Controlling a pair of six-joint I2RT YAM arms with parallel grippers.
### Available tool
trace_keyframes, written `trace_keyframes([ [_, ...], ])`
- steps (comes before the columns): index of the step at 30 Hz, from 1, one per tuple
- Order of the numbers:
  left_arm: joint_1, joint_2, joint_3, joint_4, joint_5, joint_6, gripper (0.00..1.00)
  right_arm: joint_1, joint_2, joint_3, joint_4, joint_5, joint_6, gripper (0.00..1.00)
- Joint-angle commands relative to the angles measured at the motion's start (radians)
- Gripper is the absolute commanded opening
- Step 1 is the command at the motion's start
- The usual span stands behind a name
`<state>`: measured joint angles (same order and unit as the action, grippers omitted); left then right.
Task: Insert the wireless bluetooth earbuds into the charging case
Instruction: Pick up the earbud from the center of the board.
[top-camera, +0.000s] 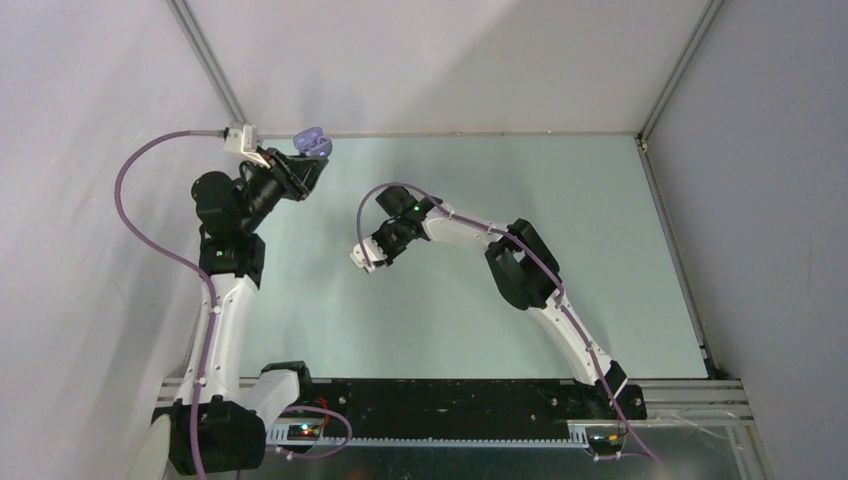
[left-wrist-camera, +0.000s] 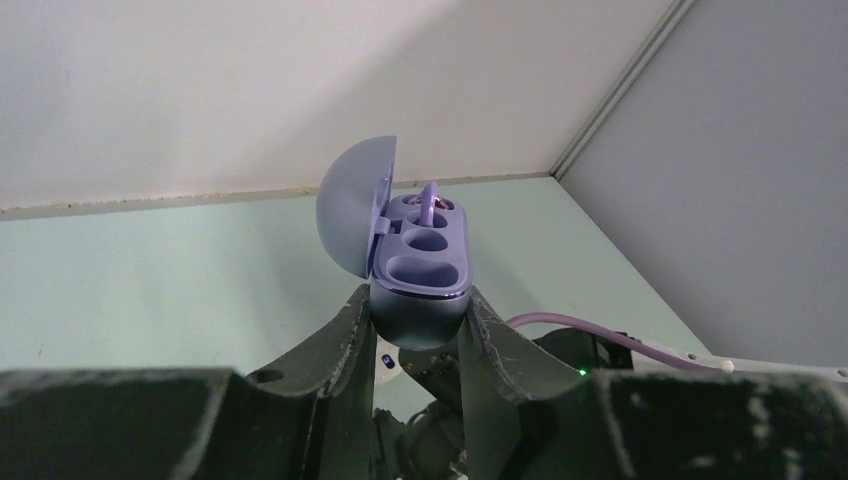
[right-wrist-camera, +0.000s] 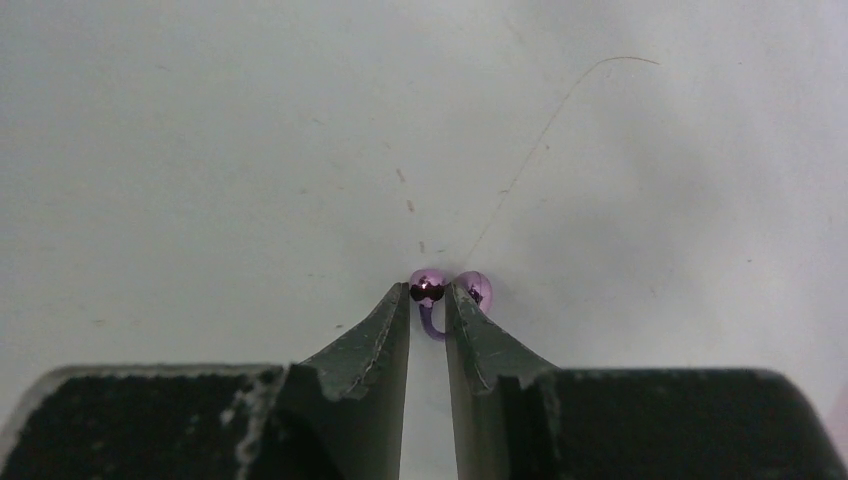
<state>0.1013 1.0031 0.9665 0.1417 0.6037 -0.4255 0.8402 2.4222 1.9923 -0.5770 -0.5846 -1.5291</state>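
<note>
My left gripper (left-wrist-camera: 418, 308) is shut on the lower body of the purple charging case (left-wrist-camera: 425, 255), held in the air with its lid (left-wrist-camera: 352, 210) swung open to the left. One purple earbud (left-wrist-camera: 432, 203) sits in the far sockets and the near sockets are bare. From above, the case (top-camera: 313, 141) is near the table's far left edge, at the tip of the left gripper (top-camera: 300, 168). My right gripper (right-wrist-camera: 428, 293) is shut on another purple earbud (right-wrist-camera: 476, 288): one ball is pinched between the tips, the other is outside the right finger. The right gripper (top-camera: 383, 243) points down over the table's left part.
A pale green table top (top-camera: 480, 300) lies inside white walls with a metal frame post (top-camera: 672, 80) at the far right corner. A purple cable (left-wrist-camera: 600, 335) of the right arm passes below the case.
</note>
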Motion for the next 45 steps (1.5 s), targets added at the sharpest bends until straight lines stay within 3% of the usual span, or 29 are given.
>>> trace_keyframes([
  [1, 0.012, -0.03, -0.005, 0.005, -0.016, 0.022, 0.0, 0.001, 0.058, 0.099, -0.079, 0.026, -0.035, 0.23],
  [13, 0.022, -0.028, -0.003, 0.013, -0.017, 0.023, 0.0, -0.019, 0.001, 0.128, -0.052, -0.04, 0.043, 0.02],
  [22, 0.021, -0.012, -0.004, 0.047, -0.02, 0.0, 0.0, -0.032, -0.073, 0.1, -0.161, -0.078, 0.238, 0.0],
  [28, 0.021, -0.014, 0.006, -0.005, -0.019, 0.057, 0.0, -0.038, -0.096, -0.03, 0.1, 0.015, 0.279, 0.13],
  [30, 0.021, -0.018, 0.005, -0.021, -0.018, 0.072, 0.0, -0.032, -0.065, -0.009, 0.139, 0.043, 0.301, 0.27],
  [31, 0.02, -0.02, 0.006, -0.027, -0.016, 0.081, 0.0, -0.028, -0.052, 0.013, 0.144, 0.052, 0.314, 0.3],
  [34, 0.021, -0.031, 0.005, -0.055, -0.008, 0.097, 0.0, -0.025, 0.017, 0.086, 0.116, 0.037, 0.346, 0.39],
  [39, 0.023, -0.047, 0.009, -0.088, -0.006, 0.123, 0.0, -0.017, 0.107, 0.251, -0.048, -0.032, 0.374, 0.45],
  [45, 0.024, -0.06, 0.004, -0.099, -0.014, 0.12, 0.0, 0.007, 0.128, 0.281, -0.159, -0.02, 0.308, 0.52],
])
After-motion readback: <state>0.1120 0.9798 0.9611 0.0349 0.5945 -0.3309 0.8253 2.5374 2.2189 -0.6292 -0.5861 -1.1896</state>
